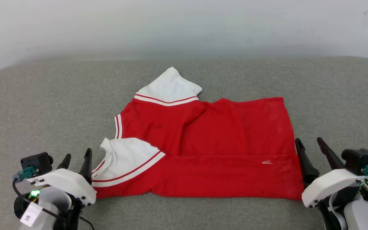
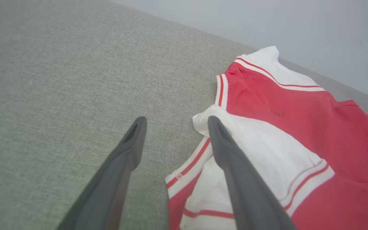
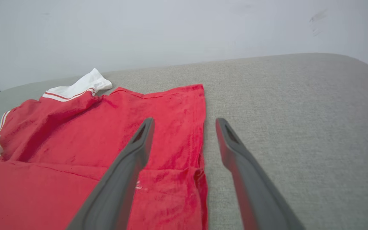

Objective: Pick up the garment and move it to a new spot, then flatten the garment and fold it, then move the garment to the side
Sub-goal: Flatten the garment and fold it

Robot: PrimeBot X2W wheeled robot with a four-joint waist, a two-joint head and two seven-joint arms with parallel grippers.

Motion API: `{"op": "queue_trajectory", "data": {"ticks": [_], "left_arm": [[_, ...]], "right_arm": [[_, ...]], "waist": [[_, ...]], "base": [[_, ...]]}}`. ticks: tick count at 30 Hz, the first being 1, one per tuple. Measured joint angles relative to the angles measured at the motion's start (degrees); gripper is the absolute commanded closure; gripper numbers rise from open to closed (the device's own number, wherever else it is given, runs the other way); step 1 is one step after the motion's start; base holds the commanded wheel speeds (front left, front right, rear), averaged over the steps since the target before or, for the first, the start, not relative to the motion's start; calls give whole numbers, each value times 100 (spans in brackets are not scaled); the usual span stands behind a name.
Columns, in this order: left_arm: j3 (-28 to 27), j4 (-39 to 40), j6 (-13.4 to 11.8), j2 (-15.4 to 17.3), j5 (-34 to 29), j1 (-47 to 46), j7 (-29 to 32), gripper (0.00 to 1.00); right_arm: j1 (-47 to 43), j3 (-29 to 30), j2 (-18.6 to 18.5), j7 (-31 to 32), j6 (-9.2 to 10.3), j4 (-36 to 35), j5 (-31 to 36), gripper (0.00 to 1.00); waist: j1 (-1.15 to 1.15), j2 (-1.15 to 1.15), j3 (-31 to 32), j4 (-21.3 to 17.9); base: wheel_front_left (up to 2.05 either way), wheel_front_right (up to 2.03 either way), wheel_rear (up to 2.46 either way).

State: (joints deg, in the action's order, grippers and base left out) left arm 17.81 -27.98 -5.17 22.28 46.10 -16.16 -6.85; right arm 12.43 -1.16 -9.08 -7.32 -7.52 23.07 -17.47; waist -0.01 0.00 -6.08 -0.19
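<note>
- At left, we see the left gripper (image 1: 78,154), two long dark fingers on a white housing. Its jaws are spread wide and empty, just beside the near white sleeve.
- At centre, the red jersey-style T-shirt (image 1: 228,143) with white, stripe-trimmed sleeves lies on the grey woven fabric surface (image 1: 43,102). Its neckline faces left and its near edge is folded over.
- At right, we see the right gripper (image 1: 309,140), jaws likewise wide and empty, at the T-shirt's right edge.
</note>
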Motion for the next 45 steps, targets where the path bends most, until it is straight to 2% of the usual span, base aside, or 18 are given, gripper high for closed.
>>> {"op": "queue_trajectory", "data": {"ticks": [6, 11, 15, 19, 25, 32, 33, 34, 36, 40, 45], "left_arm": [[56, 634, -97, 380, 114, 107, 829, 0], [126, 1252, -210, 822, 423, 134, 2085, 0], [199, 1693, -366, 1090, 711, 196, 3045, 0], [319, 1935, -631, 1262, 854, 320, 3742, 0], [407, 1828, -995, 1306, 862, 389, 4107, 0], [525, 1515, -856, 1179, 1000, 301, 4353, 0], [523, 1479, -834, 1168, 1048, 291, 4369, 16], [523, 1455, -789, 1165, 1067, 280, 4400, 58], [510, 1411, -691, 1139, 1151, 268, 4390, 100], [502, 1386, -555, 980, 1224, 282, 4247, 100], [465, 1538, -552, 1004, 1138, 345, 4014, 100]], "right_arm": [[-369, 242, 211, 146, 0, -583, 247, 0], [-627, 335, 366, 347, 0, -1079, 348, 0], [-721, 369, 448, 446, 0, -1348, 381, 0], [-774, 397, 516, 522, 0, -1483, 388, 0], [-714, 397, 563, 543, 0, -1538, 375, 0], [-572, 411, 582, 595, 0, -1427, 270, 0], [-564, 414, 583, 626, 0, -1408, 232, 0], [-564, 420, 586, 645, 0, -1397, 205, 0], [-564, 472, 578, 730, 0, -1369, 174, 0], [-562, 514, 405, 1021, 0, -1305, 1, 0], [-569, 467, 14, 1934, 0, -1141, -261, 0]], "waist": [[0, 0, 116, -36], [0, 0, 122, -114], [0, 0, 67, -207], [0, 0, -37, -295], [1, 0, -261, -410], [0, 0, -460, -522], [0, 0, -471, -530], [0, 0, -476, -535], [0, 0, -466, -534], [1, 0, -393, -512], [1, 0, -281, -436]], "base": [[0, 0, 0], [0, 0, 0], [0, 0, 0], [0, 0, 0], [0, 0, 0], [0, 0, 0], [0, 0, 0], [0, 0, 0], [0, 0, 0], [0, 0, 0], [0, 0, 0]]}}
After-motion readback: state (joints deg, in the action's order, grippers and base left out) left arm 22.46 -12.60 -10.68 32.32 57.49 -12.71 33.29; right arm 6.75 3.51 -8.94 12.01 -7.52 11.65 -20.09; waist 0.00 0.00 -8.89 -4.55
